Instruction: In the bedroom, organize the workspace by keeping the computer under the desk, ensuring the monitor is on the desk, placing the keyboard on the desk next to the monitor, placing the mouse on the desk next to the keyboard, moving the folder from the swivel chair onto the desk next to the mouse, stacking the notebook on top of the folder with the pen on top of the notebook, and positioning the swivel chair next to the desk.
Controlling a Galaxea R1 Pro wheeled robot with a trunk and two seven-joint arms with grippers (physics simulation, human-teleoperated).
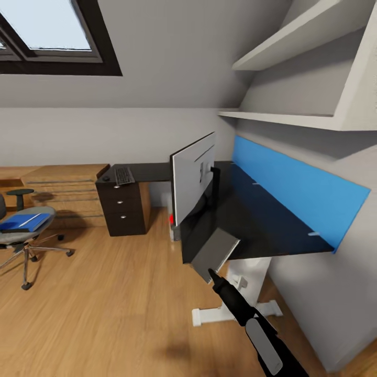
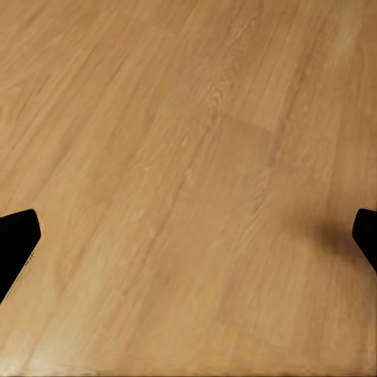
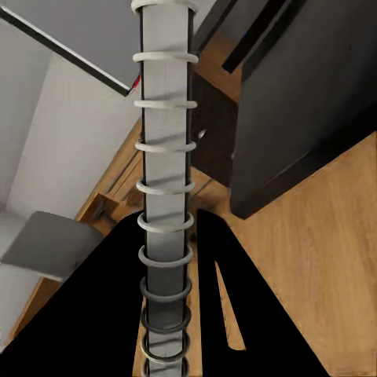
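I've got the thin grey spiral-bound notebook (image 1: pixel 215 254) pinched in the right gripper (image 1: pixel 211 274), fingers clamped on its wire-ring spine; the right wrist view looks straight up that spine (image 3: pixel 166 157), rings running away from the hand. So the book's long axis runs on from the fingers, and it hangs tilted, just off the near corner of the black-topped L-shaped desk (image 1: pixel 262 214), w/ its far edge about level w/ the top. I can't say for sure whether it's touching the desk edge or just clear of it, the head view's too oblique.

What the next move turns on: the bright-blue flat folder (image 1: pixel 23 221) isn't ahead of this hand at all. It's lying on the seat of the grey fabric swivel chair (image 1: pixel 21 235), well off to the hand's left across the wood plank floor (image 1: pixel 115 309). The notebook has to end up on top of that folder, so I reckon it gets parked on the desk for now, straight ahead of the hand.

The left gripper (image 2: pixel 188 236) is spread wide, nothing between the tips, facing bare floor. It's the free arm, prob. the one for the folder.

Beyond the hand, the wide light-grey-backed monitor (image 1: pixel 192 183) stands on the desk; the slim dark keyboard (image 1: pixel 124 175) and small black mouse (image 1: pixel 106 178) lie on the far wing.
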